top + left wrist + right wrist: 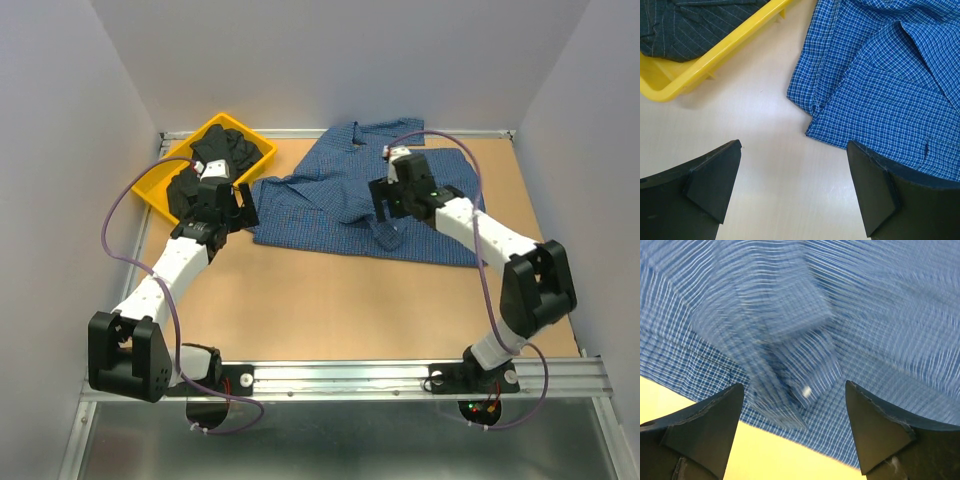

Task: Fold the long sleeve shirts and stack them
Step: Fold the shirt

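Top external view: just past the arm bases the table (330,300) shows bare wood. Beyond it the blue shirt (300,205) lies across the middle and far part, rumpled, with its collar toward the far edge.

The left gripper (238,205) hovers at the shirt's left border. Its jaws are spread wide over bare wood and hold nothing. Its wrist view puts a folded corner of the check cloth just beside one finger.

The right gripper (385,220) hangs over the shirt's middle. In its wrist view the fingers stand well apart and clamp nothing. A blurred fold lies below them; judging by a small pale button, it is probably a cuff.

The shirt looks thin, light and limp. It would sag from any single pinch and drag on the wood rather than slide. The doubled parts should give the firmest hold: hem corners, cuff, collar and side seams. Buttons are hard lumps that could tip the pads off. Pinching two corners of one edge, one per arm, would likely keep that edge straight enough to fold.

Farthest off, in the far left corner, the yellow bin (160,190) holds the dark shirt (215,155), bunched up. It probably needs drawing out by its collar or hem.
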